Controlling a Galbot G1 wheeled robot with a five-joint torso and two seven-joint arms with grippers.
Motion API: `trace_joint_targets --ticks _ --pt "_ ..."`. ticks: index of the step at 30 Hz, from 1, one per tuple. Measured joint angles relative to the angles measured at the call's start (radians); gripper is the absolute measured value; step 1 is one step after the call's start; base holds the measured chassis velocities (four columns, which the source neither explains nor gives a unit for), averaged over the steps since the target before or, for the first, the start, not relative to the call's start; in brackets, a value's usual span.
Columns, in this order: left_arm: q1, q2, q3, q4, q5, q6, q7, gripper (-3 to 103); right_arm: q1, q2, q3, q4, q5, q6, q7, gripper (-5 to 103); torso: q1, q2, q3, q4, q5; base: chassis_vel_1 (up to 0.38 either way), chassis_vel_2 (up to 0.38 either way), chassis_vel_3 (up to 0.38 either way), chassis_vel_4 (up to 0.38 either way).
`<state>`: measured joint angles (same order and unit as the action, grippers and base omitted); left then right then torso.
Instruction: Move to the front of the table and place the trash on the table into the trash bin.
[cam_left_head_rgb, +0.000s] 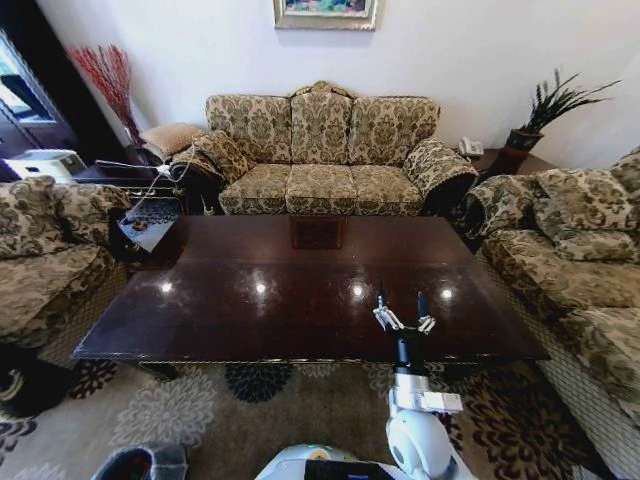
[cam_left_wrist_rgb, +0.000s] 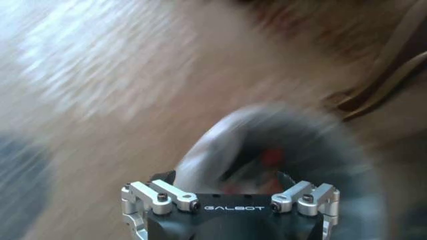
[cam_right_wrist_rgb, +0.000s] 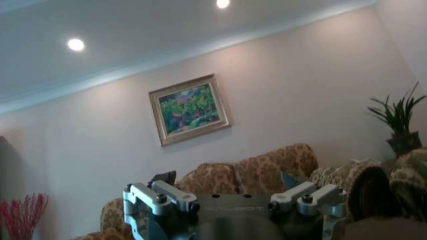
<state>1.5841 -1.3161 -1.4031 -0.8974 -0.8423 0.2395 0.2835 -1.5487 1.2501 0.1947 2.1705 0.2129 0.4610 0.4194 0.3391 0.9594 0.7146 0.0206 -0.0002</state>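
- At the lower left edge of the head view, your trash bin (cam_left_head_rgb: 140, 463) sits on the carpet; the left wrist view looks blurrily into it, left tool open.
- Lower right of centre, your right tool (cam_left_head_rgb: 402, 307) stands released, empty, over the bench's (cam_left_head_rgb: 250, 300) near edge.
- Beyond, the bench shows no trash: likely the final step. Next, confirm it.

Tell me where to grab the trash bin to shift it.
Take the trash bin by its rim, coming straight down from above, one finger inside, one outside. Its open mouth faces up in the left wrist view, and the round body looks too wide to span. Blur makes this tentative.
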Motion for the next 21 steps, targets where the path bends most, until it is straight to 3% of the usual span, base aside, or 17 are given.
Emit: trace_joint_targets --ticks 1,2,3,5,6,7,11,12,14,15,16,19,20,21 --pt "0.024 -0.010 -0.002 -0.072 -0.019 -0.027 0.051 100 -0.005 -0.002 0.012 0.006 -0.014 -0.023 0.003 100 0.000 0.000 0.000 0.0002 0.0001 0.000 0.000 0.000 0.000" --pt "0.024 -0.010 -0.002 -0.072 -0.019 -0.027 0.051 100 -0.005 -0.002 0.012 0.006 -0.014 -0.023 0.003 100 0.000 0.000 0.000 0.0002 0.0001 0.000 0.000 0.000 0.000" --pt "0.049 -0.017 -0.002 -0.180 -0.026 -0.079 0.117 100 -0.022 -0.007 0.034 0.017 -0.030 -0.061 0.003 100 0.000 0.000 0.000 0.0001 0.0007 0.000 0.000 0.000 0.000" --pt "0.086 -0.018 0.000 -0.343 0.002 -0.137 0.168 100 -0.041 -0.018 0.067 0.037 -0.036 -0.132 0.004 100 0.000 0.000 0.000 -0.0006 0.0003 0.000 0.000 0.000 0.000" --pt "0.103 -0.018 0.002 -0.444 0.010 -0.156 0.176 100 -0.043 -0.023 0.086 0.047 -0.036 -0.169 0.007 100 0.000 0.000 0.000 -0.0006 0.0005 0.000 0.000 0.000 0.000" --pt "0.103 -0.018 0.002 -0.444 0.010 -0.156 0.176 100 -0.043 -0.023 0.086 0.047 -0.036 -0.169 0.007 100 0.000 0.000 0.000 -0.0006 0.0005 0.000 0.000 0.000 0.000" --pt "0.127 -0.010 0.011 -0.767 0.052 -0.229 0.161 100 -0.042 -0.027 0.155 0.114 -0.035 -0.272 0.018 100 0.000 0.000 0.000 -0.0004 0.0002 0.000 0.000 0.000 0.000" --pt "0.127 -0.010 0.011 -0.767 0.052 -0.229 0.161 100 -0.042 -0.027 0.155 0.114 -0.035 -0.272 0.018 100 0.000 0.000 0.000 -0.0004 0.0002 0.000 0.000 0.000 0.000" --pt "0.138 -0.008 0.031 -0.977 0.055 -0.233 0.105 100 -0.053 -0.024 0.199 0.161 -0.030 -0.324 0.022 100 0.000 0.000 0.000 -0.0004 0.0001 0.000 0.000 0.000 0.000" --pt "0.142 -0.009 0.047 -1.083 0.061 -0.225 0.037 100 -0.065 -0.022 0.210 0.181 -0.027 -0.340 0.022 100 0.000 0.000 0.000 -0.0005 0.0007 0.000 0.000 0.000 0.000" --pt "0.142 -0.009 0.047 -1.083 0.061 -0.225 0.037 100 -0.065 -0.022 0.210 0.181 -0.027 -0.340 0.022 100 0.000 0.000 0.000 -0.0005 0.0007 0.000 0.000 0.000 0.000" --pt "0.153 -0.001 0.115 -1.329 0.039 -0.166 -0.149 100 -0.146 -0.038 0.216 0.220 -0.023 -0.370 0.007 100 0.000 0.000 0.000 -0.0003 0.0001 0.000 0.000 0.000 0.000" --pt "0.159 0.004 0.140 -1.403 0.037 -0.143 -0.188 100 -0.180 -0.040 0.217 0.229 -0.025 -0.375 -0.011 100 0.000 0.000 0.000 -0.0006 0.0007 0.000 0.000 0.000 0.000" --pt "0.159 0.004 0.140 -1.403 0.037 -0.143 -0.188 100 -0.180 -0.040 0.217 0.229 -0.025 -0.375 -0.011 100 0.000 0.000 0.000 -0.0006 0.0007 0.000 0.000 0.000 0.000"
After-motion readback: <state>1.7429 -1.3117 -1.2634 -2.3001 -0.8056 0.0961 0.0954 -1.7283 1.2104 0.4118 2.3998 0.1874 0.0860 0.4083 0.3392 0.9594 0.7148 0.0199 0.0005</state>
